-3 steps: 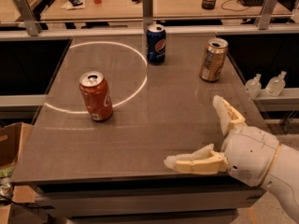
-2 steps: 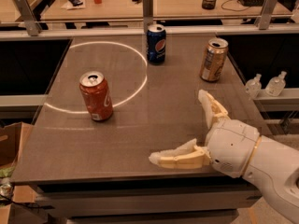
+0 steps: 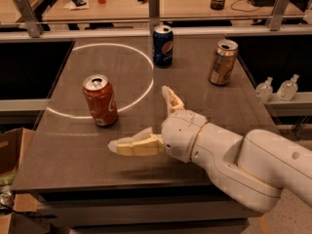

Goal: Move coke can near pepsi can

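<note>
While the gripper (image 3: 138, 116) hangs low over the near half of the table (image 3: 73, 155), its two pale fingers (image 3: 170, 100) stand spread wide with nothing held, one pointing to the far edge and one to the left. The coke can (image 3: 100, 100) stands upright just beyond the tip of the left-pointing finger, apart from it, on the near arc of a white ring of light (image 3: 105, 45). The pepsi can (image 3: 163, 45) stands upright well beyond the far-pointing finger, near the table's far edge at the ring's right rim. Bare tabletop inside the ring lies between the two cans. A gold-tan can (image 3: 223, 62) stands far and to the right of the jaws, well apart from both. Behind the jaws the white arm (image 3: 243, 155) covers the near right corner. Two small clear bottles (image 3: 264, 89) sit on a ledge beside the table's right side, and a cardboard box (image 3: 9, 150) sits low on the left.
</note>
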